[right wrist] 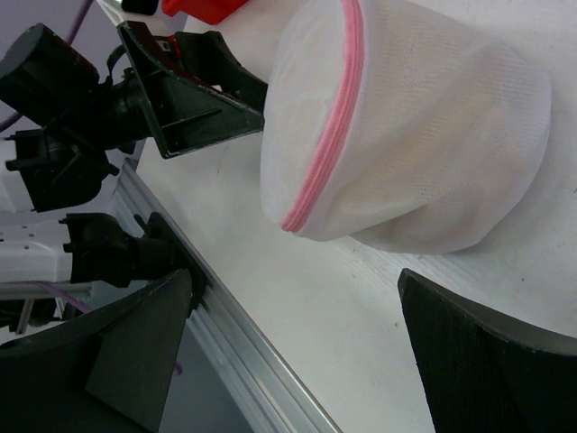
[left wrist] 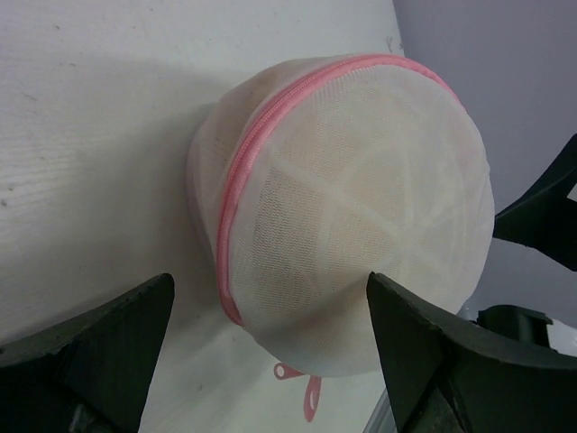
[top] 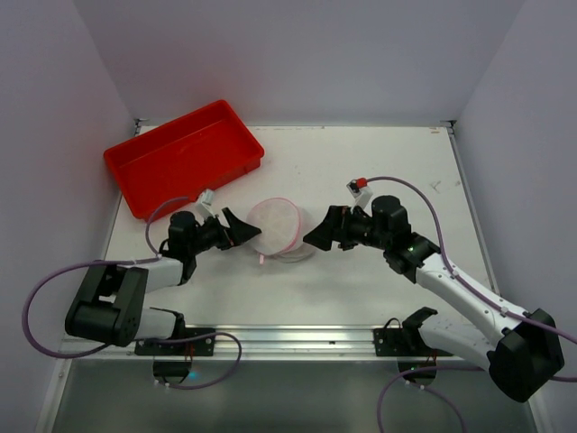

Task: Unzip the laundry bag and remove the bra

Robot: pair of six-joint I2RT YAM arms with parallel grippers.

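Observation:
The laundry bag (top: 278,227) is a round white mesh pouch with a pink zipper rim, lying zipped shut in the middle of the table. It fills only part of the left wrist view (left wrist: 352,207) and the right wrist view (right wrist: 415,126). A beige-peach tint of the bra shows faintly through the mesh; the bra itself is hidden inside. A pink zipper pull (left wrist: 306,392) lies on the table by the bag. My left gripper (top: 242,228) is open just left of the bag. My right gripper (top: 319,234) is open just right of it. Neither touches the bag.
A red plastic tray (top: 183,158) stands at the back left of the table. The aluminium rail (top: 288,338) runs along the near edge. Grey walls close the back and both sides.

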